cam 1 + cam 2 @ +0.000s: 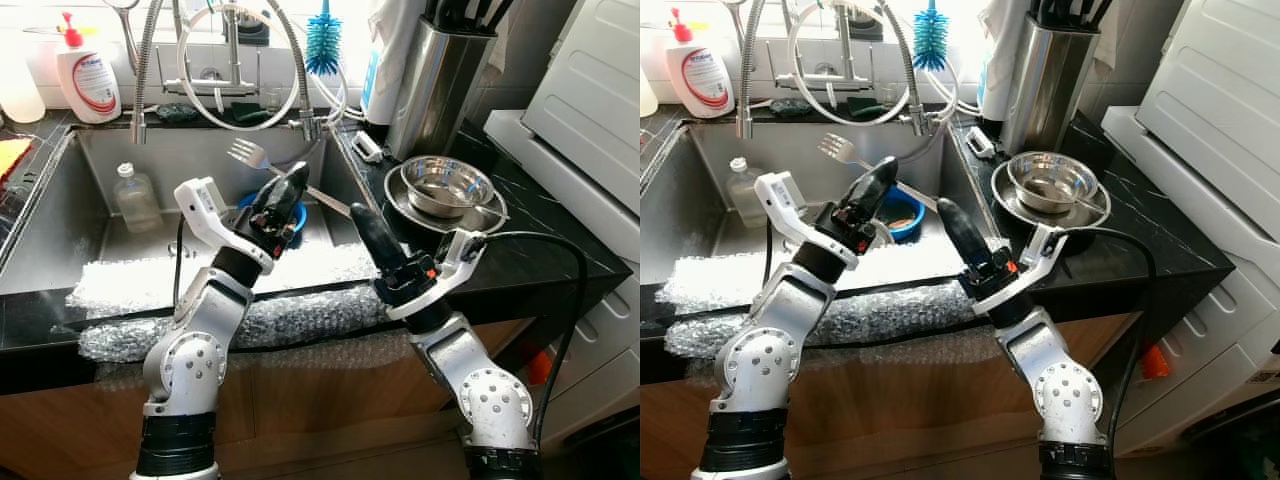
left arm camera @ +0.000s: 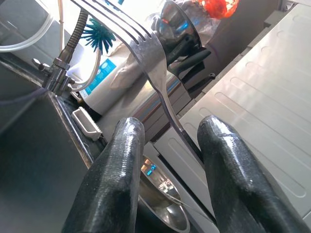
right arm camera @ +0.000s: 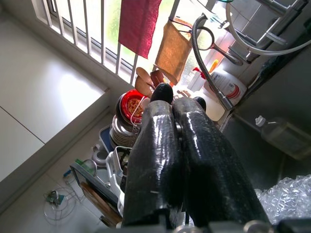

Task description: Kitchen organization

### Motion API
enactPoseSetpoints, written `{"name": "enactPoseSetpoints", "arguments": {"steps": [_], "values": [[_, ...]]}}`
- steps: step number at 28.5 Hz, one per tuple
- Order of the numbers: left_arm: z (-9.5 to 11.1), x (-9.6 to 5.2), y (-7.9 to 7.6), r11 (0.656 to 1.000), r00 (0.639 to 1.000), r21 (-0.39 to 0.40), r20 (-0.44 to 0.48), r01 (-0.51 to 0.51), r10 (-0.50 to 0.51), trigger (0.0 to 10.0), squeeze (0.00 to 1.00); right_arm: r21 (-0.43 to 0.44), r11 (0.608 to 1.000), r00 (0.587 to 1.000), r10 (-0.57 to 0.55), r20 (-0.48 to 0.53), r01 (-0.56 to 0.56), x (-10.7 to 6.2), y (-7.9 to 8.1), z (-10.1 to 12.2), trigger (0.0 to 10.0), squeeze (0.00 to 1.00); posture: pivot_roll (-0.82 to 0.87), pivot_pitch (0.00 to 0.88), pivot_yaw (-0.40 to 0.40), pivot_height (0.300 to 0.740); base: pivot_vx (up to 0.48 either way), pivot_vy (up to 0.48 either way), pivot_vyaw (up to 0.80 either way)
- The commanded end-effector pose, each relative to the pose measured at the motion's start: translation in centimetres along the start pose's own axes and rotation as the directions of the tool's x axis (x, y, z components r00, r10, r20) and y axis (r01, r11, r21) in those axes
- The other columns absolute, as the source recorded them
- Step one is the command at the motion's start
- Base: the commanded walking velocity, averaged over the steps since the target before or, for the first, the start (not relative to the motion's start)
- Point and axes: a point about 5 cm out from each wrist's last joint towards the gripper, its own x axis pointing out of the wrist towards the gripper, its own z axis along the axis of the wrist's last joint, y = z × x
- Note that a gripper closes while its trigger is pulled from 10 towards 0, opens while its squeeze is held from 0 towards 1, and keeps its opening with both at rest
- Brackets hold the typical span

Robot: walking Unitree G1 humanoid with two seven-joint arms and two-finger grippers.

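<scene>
The right gripper pinches a shiny steel fork [image 1: 262, 163] by its handle above the sink [image 1: 100, 215], its four tines pointing toward the faucet. The left gripper hovers beside it, fingers apart.

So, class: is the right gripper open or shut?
Shut: the right gripper's two black fingers press together, the fork's handle between them.

1. A silver fork [image 1: 262, 163] is held above the sink [image 1: 100, 215], tines raised and pointing away, its handle clamped between the right gripper fingers.
2. Its handle slants down toward the surface [image 1: 540, 225].
</scene>
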Motion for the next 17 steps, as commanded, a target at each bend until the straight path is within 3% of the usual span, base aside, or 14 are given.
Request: {"name": "enactPoseSetpoints", "arguments": {"steps": [1,4,5,6,7,17], "values": [[-0.18,0.26,-0.01,1.000,1.000,-0.003,-0.006,-0.010,0.010,10.0,0.00,0.043,0.998,0.999,-0.040,-0.013,0.041,-1.58,-0.14,-1.75,10.0,0.00,0.01,0.010,-0.115,0.740,0.000,0.000,0.00],[-0.21,0.24,0.02,1.000,1.000,-0.004,-0.007,-0.012,0.012,10.0,0.00,0.045,0.998,0.999,-0.046,-0.015,0.047,-1.66,-0.18,-1.86,10.0,0.00,0.01,0.012,-0.116,0.740,0.000,0.000,0.00],[-0.22,0.24,0.04,1.000,1.000,-0.009,-0.006,-0.015,0.015,3.1,0.00,0.050,0.997,0.999,-0.051,-0.016,0.052,-1.74,-0.23,-1.97,10.0,0.00,0.01,0.012,-0.116,0.740,0.000,0.000,0.00],[-0.22,0.24,0.04,1.000,1.000,-0.009,-0.006,-0.015,0.015,3.1,0.00,0.050,0.997,0.999,-0.051,-0.016,0.052,-1.74,-0.23,-1.97,10.0,0.00,0.01,0.012,-0.116,0.740,0.000,0.000,0.00],[-0.22,0.23,0.04,1.000,1.000,-0.010,-0.005,-0.016,0.016,0.0,0.00,0.052,0.997,0.998,-0.055,-0.016,0.056,-1.82,-0.30,-2.07,10.0,0.00,0.01,0.014,-0.116,0.740,0.000,0.000,0.00],[-0.24,0.26,-0.14,1.000,1.000,-0.024,0.003,-0.014,0.014,0.0,0.00,0.069,0.994,0.997,-0.080,-0.021,0.081,-2.21,-0.51,-2.62,10.0,0.00,0.01,0.016,-0.115,0.740,0.000,0.000,0.00]]}}
